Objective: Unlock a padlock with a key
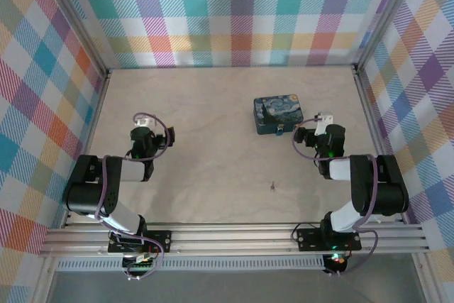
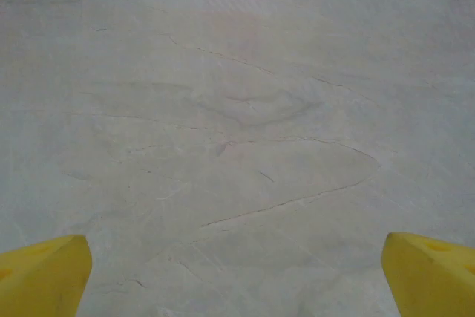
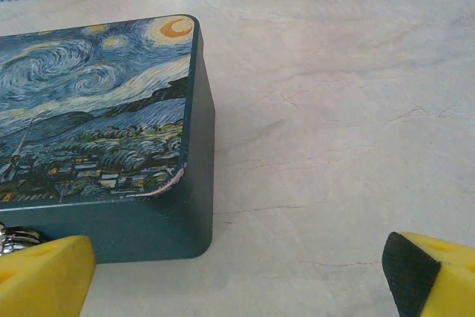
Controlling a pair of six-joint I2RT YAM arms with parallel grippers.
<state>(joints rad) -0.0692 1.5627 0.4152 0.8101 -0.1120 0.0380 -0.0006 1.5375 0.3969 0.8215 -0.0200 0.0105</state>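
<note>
top view: the key (image 1: 273, 186) lies flat on the bare table (image 1: 198, 104), well apart from the painted box (image 1: 279, 113). the padlock (image 1: 281, 131) sits at the box's near side. so thin a key could skid away under a pinch. the left gripper (image 1: 144, 121) has wide room around it, while the right gripper (image 1: 323, 119) is near the right wall rail (image 1: 363, 101).

left wrist: yellow fingers (image 2: 44, 272) are spread wide over bare table top.

right wrist: fingers (image 3: 427, 272) are spread wide, holding nothing. a metal glint, probably the padlock (image 3: 13, 238), touches the box's front wall just beside the left finger. a careless forward push could shove the box.
</note>
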